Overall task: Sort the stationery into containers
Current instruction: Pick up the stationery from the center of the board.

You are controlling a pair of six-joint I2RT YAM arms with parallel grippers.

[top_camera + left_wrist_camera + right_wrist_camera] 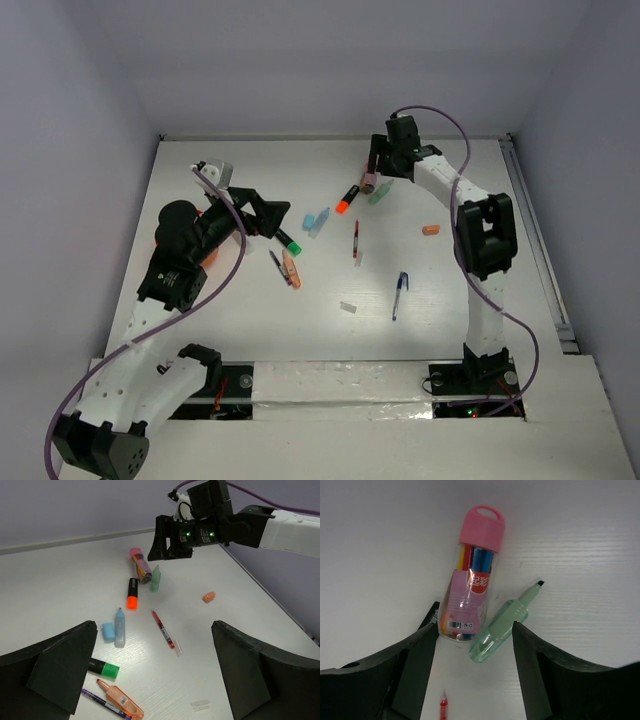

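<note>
Left tool (154, 630) apart, right tool (474, 630) apart above 1 pink-capped tube (472, 580), 1 green marker (502, 627)

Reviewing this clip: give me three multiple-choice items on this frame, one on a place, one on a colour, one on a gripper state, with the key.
1. The pink-capped tube lies
A) beside the pale green highlighter
B) inside a container
C) standing upright on its cap

2. The cap end of the black-bodied marker nearest that tube is
A) white
B) orange
C) purple

3. The left gripper is
A) open and holding nothing
B) shut on a pen
C) shut with nothing in it

Key:
1 A, since the right wrist view shows the two lying side by side on the table.
2 B, since the left wrist view shows its orange end.
3 A, since its fingers stand wide apart and grip nothing.
</note>
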